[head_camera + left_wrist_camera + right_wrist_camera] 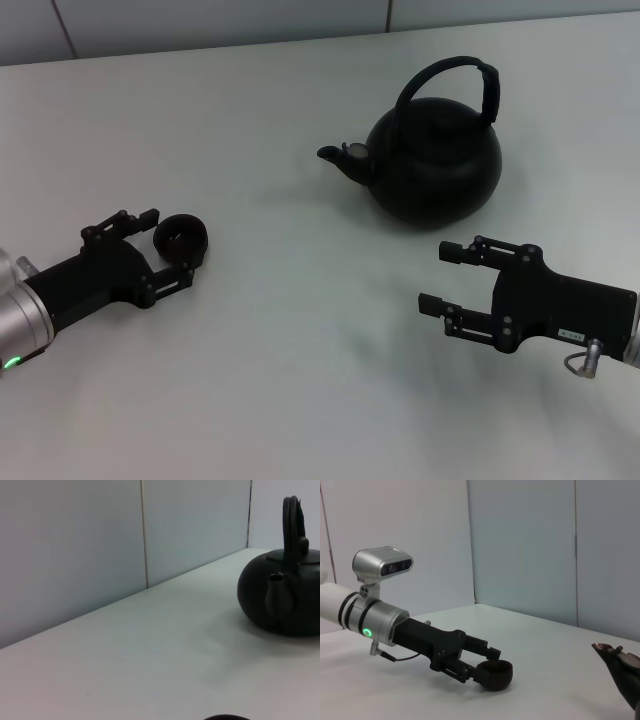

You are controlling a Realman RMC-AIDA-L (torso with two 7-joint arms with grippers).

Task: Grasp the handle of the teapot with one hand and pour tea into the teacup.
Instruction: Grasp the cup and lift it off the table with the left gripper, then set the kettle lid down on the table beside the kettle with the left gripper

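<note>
The matte-black teapot (435,168) stands at the back right of the table, its spout pointing left. Its arched handle (448,68) loops upright over the lid. The teapot also shows in the left wrist view (282,595), and its spout in the right wrist view (620,667). The small black teacup (181,237) stands at the left, between the fingertips of my left gripper (168,247), which is open with a finger on each side of it. The right wrist view shows this too (494,674). My right gripper (445,277) is open and empty, low over the table in front of the teapot.
The pale table (300,350) runs back to a light panelled wall (200,20). Bare table surface lies between the teacup and the teapot.
</note>
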